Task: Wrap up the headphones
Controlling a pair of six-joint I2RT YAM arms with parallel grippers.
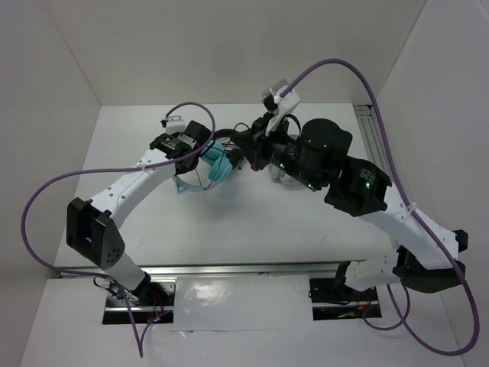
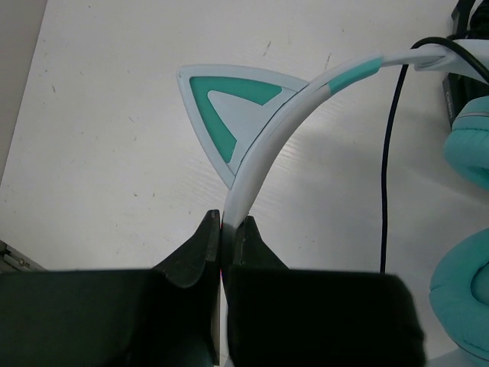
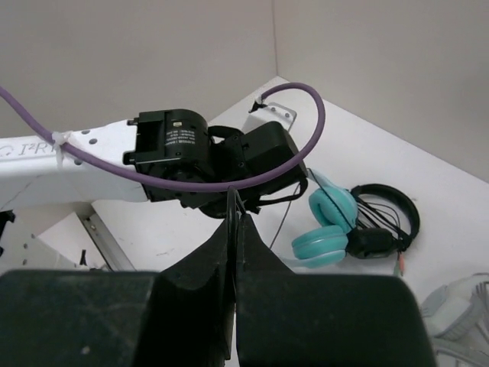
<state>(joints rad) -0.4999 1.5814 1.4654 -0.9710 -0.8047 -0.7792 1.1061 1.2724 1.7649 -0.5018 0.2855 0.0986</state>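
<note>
Left wrist view, headphones [image 2: 263,149] pinched by headband [image 2: 238,200] between left jaws.

From my left claw [image 2: 227,223], the headband [image 2: 263,145] of the headphones [image 1: 216,167] sits pinched between the two fingers. It runs away from the claw, forward and to the right, above the table [image 2: 99,168]. The cat ear [image 2: 221,107] stands on the left side of the headband, ahead of the claw. To the right of the headband the cable [image 2: 387,176] runs apart from it. Further right are the two ear cups [image 2: 470,149], one ahead of the other. From my right claw [image 3: 234,205], the left arm's wrist [image 3: 199,157] is directly ahead. The ear cups are ahead and to the right, with the smaller headphones [image 3: 386,218] just beside them on their right.
</note>
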